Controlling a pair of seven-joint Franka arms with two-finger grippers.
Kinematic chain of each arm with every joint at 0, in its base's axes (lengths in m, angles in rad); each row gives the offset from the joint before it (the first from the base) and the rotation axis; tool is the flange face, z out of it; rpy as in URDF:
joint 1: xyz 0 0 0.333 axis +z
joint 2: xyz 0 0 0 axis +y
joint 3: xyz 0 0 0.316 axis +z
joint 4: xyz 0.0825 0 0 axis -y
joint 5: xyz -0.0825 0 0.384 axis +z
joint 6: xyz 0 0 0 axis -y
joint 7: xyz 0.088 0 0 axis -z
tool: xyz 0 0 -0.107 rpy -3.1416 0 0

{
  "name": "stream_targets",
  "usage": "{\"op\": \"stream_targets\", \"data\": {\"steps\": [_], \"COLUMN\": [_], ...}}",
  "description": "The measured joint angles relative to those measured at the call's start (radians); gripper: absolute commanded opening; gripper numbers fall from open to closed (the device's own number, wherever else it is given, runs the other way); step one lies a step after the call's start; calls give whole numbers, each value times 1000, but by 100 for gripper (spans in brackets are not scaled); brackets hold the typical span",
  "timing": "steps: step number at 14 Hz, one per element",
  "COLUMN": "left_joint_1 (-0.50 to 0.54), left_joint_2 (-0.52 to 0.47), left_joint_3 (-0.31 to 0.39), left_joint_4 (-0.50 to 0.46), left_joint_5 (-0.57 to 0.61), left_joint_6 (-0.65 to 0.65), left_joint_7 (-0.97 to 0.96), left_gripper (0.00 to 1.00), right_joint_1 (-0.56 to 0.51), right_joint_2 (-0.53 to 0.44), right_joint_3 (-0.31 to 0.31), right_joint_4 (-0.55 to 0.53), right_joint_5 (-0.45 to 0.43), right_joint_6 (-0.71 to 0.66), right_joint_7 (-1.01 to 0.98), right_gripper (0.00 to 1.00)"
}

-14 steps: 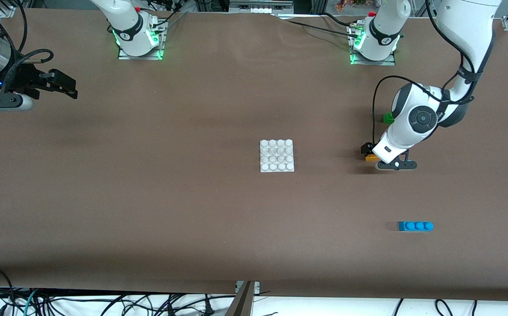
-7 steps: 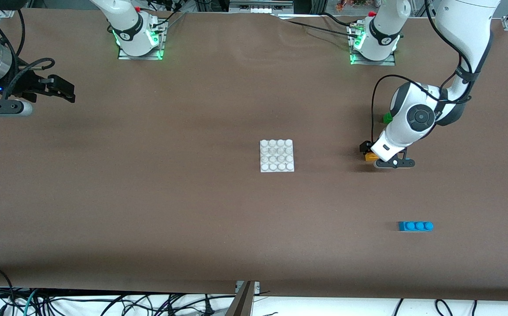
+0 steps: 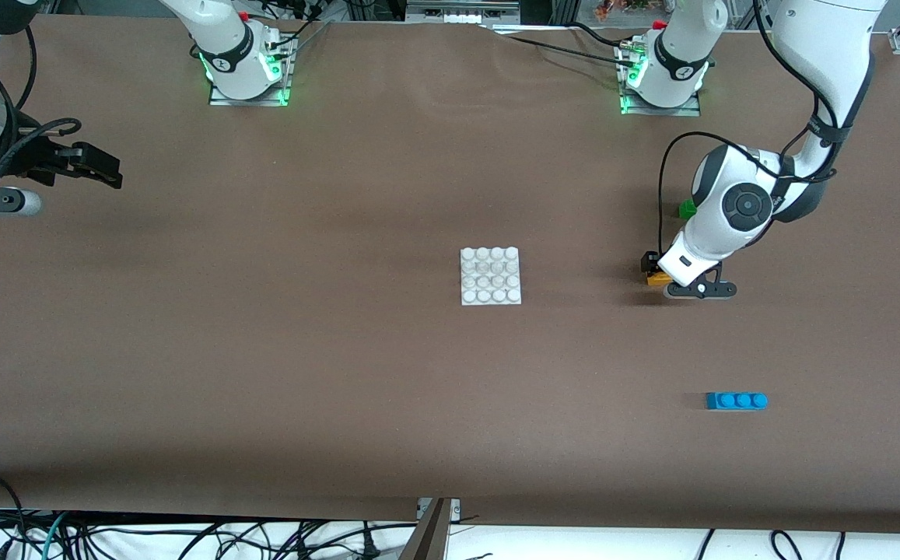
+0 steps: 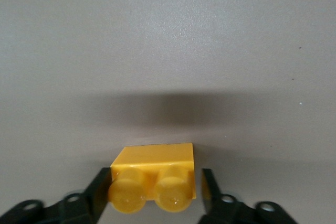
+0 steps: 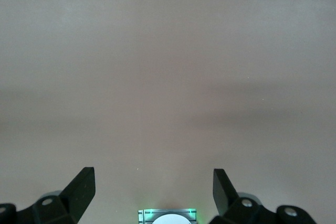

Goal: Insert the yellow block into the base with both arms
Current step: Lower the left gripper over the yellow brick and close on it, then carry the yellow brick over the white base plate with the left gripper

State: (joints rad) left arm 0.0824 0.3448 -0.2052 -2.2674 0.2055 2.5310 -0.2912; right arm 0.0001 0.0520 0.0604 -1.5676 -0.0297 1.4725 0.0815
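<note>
front view first: the left gripper [image 3: 663, 274] is seen down at the table toward the left arm's end, and compared with a second ago its fingers have been drawn in around the yellow block [image 3: 658, 278], which sits on the brown table cover [image 3: 341, 373] well apart from the base [image 3: 490, 275]. the right gripper [image 3: 96, 166] has been shifted a bit lower in this view over the right arm's end of the table, so that arm seems to be just waiting, nothing held. the base is a flat white square plate with a grid of round studs, matte plastic by the look of it; a green brick [image 3: 687, 208] is half hidden by the left arm, and a longer blue brick [image 3: 736, 400] lies nearer the camera. left wrist view: the block [image 4: 154, 178] is shown between the two black fingers [image 4: 100, 190], glossy orange-yellow plastic, boxy with two round studs. one finger looks to be touching its end while a thin gap is visible at the other end, so the squeeze is probably only just landing, not a firm pinch yet. the grab is judged almost done, with lifting and carrying to the base all left to do. right wrist view: the right gripper's [image 5: 152, 190] fingers are spread wide with only bare table cover between them, plus a green-lit arm base [image 5: 167, 217] at the edge.
</note>
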Motion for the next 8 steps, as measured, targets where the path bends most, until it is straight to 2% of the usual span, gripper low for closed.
{"op": "stream_targets", "data": {"steps": [2,6,8], "left_joint_1": [0,0,0], "left_joint_2": [-17,-31,-62], "left_joint_3": [-1,0,-5], "left_joint_4": [-1,1,23], "left_joint_5": [0,0,0], "left_joint_6": [0,-3,-57], "left_joint_7": [0,3,3], "left_gripper": [36,36,36], "right_joint_1": [-1,-1,-1], "right_joint_2": [3,4,5], "right_joint_3": [0,0,0], "right_joint_4": [1,2,2], "right_joint_5": [0,1,2], "right_joint_6": [1,2,2], "right_joint_7": [0,0,0], "right_gripper": [99,99,99]}}
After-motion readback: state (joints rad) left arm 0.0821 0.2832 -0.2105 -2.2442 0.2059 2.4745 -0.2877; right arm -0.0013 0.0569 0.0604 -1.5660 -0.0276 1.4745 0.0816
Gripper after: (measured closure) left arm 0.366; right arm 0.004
